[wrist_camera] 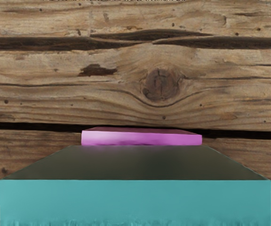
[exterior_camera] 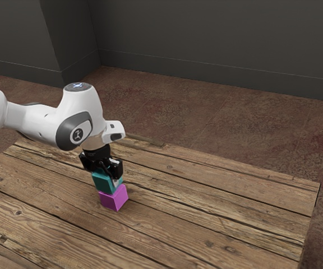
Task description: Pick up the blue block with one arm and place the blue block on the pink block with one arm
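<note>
A teal-blue block (exterior_camera: 104,181) sits directly on top of the pink block (exterior_camera: 113,198) on the wooden table (exterior_camera: 217,213). My black gripper (exterior_camera: 102,172) comes down from above, and its fingers clasp the blue block from two sides. In the wrist view the blue block (wrist_camera: 135,200) looms large just under my hand, its top face in shadow. A thin strip of the pink block (wrist_camera: 141,137) peeks out beyond the blue block's far edge.
The plank table runs to an edge at the exterior view's right (exterior_camera: 310,224), with reddish floor beyond it. Dark walls stand behind. A knot in the wood (wrist_camera: 160,84) lies past the pink block.
</note>
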Robot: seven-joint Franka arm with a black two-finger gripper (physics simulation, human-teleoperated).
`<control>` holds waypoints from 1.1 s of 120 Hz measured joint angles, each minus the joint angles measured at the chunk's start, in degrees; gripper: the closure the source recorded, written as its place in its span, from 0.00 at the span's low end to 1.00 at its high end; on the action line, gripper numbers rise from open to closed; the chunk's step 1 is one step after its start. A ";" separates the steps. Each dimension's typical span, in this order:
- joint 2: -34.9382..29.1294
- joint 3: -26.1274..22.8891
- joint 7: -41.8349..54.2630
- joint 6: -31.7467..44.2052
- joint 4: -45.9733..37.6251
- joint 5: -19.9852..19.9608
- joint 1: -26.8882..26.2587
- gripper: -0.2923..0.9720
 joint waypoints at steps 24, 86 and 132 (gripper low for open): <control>-6.28 -0.03 2.92 -0.31 0.52 0.98 -0.32 0.29; -16.14 5.79 -31.01 -40.46 34.25 7.24 -2.60 0.24; -19.74 6.52 -56.17 -49.69 27.29 7.22 -0.20 0.23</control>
